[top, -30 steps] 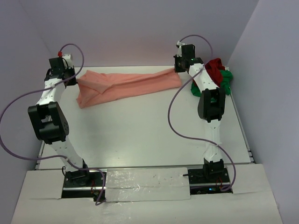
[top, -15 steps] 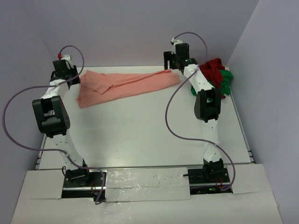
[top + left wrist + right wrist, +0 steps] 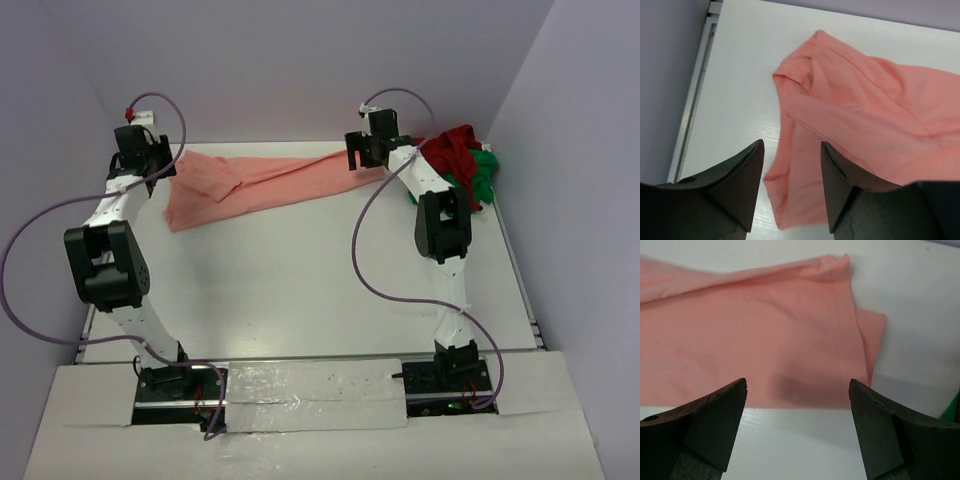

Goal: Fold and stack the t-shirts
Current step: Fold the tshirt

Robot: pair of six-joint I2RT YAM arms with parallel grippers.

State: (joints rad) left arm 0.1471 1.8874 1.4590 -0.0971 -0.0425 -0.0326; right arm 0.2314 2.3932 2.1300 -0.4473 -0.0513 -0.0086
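Left wrist view has the left gripper [image 3: 791,150] hanging over the table [image 3: 740,75] with its two dark fingers [image 3: 735,185] parted and nothing between them. Just below and beyond them lies one rumpled end of the salmon-pink t-shirt [image 3: 865,115], its folded edge running under the gap and its bulk spreading off to the right, with bare white surface on the other side. On the right wrist camera the right gripper [image 3: 797,385] stands with its jaws set wide and empty above the opposite end of the same shirt. That end lies flat, its straight edge crossing between the fingertips and a lower layer peeking out at the right. From above, the shirt stretches as a long, loosely folded band across the far part of the table, broader at the left arm's end and narrower at the right arm's. The dark red t-shirt [image 3: 458,145] and the green t-shirt [image 3: 482,178] sit heaped together in the far right corner, the red mostly on top, just behind the right arm.
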